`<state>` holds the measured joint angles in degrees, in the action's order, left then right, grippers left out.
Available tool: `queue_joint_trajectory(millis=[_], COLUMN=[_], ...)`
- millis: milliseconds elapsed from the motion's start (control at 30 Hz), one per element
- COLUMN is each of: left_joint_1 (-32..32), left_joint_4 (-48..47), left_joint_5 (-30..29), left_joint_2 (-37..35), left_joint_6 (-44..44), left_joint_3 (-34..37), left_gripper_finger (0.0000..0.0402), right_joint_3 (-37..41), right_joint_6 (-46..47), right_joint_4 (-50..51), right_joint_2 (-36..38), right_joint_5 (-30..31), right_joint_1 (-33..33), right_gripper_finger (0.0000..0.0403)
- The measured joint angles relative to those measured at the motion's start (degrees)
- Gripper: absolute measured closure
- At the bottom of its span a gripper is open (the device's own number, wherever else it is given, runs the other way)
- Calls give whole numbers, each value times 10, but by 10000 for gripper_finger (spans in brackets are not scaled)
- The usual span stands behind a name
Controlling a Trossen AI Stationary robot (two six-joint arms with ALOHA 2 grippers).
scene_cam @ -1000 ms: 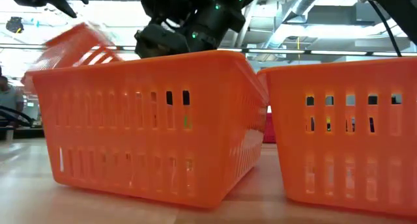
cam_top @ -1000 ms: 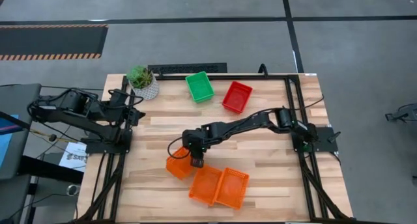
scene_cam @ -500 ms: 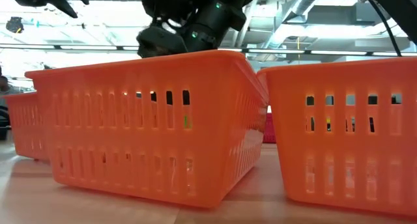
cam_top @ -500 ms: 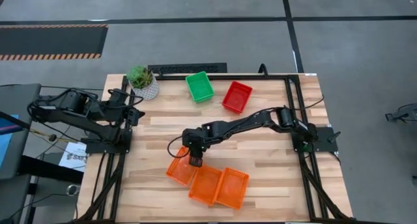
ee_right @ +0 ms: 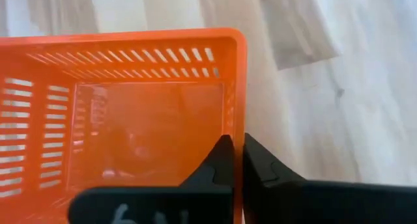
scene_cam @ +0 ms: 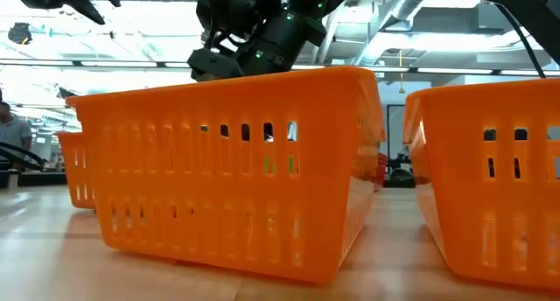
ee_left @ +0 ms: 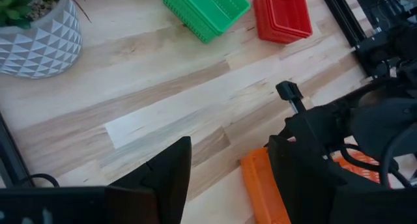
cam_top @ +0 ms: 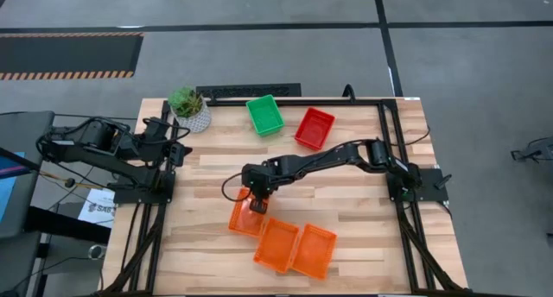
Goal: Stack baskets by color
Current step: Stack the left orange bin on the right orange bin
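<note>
Three orange baskets lie near the table's front edge: a left one, a middle one and a right one. My right gripper is shut on the left one, which fills the right wrist view and rests flat on the table. In the low view the middle basket hides the gripper's fingers. A green basket and a red basket sit at the far edge. My left gripper stands open at the table's left side, above the wood. My right gripper pinches one side wall of the left orange basket at its rim. One finger is inside the basket and the other outside. The fingers slant down from the table's far right. The basket sits upright with its bottom on the table.
A green plant in a white pot stands at the far left corner. The middle and right orange baskets stand side by side with a narrow gap between them, just right of the held one. Bare wood lies across the table's middle.
The left orange basket was tipped up off the table a second ago and now lies flat on it. The middle and right orange baskets have slid a little toward the table's right edge and turned slightly.
</note>
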<state>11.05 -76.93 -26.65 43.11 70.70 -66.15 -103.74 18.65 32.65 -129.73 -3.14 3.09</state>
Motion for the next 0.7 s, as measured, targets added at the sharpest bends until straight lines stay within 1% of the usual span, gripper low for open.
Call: queue_joint_trajectory(millis=[67,133,200,367,500,600,700], left_joint_1=[0,0,0,0,0,0,0], left_joint_4=[-1,-5,-10,-13,-13,-14,-17], left_joint_5=[-5,-13,-20,-22,-22,-22,-22], left_joint_2=[0,0,0,0,0,0,0], left_joint_6=[0,-1,-1,0,0,0,0], left_joint_3=[0,0,0,0,0,0,0], left_gripper_finger=[209,209,209,209,209,209,209], right_joint_3=[0,1,-12,-48,-48,-48,-47], right_joint_6=[0,0,0,-1,0,0,24], right_joint_4=[-6,-15,-16,34,102,188,269], right_joint_2=[0,8,18,61,145,220,285], right_joint_5=[2,2,2,2,-12,-16,-6], right_joint_1=[-7,-17,-33,-75,-82,-75,-57], right_gripper_finger=[386,392,395,398,399,400,400])
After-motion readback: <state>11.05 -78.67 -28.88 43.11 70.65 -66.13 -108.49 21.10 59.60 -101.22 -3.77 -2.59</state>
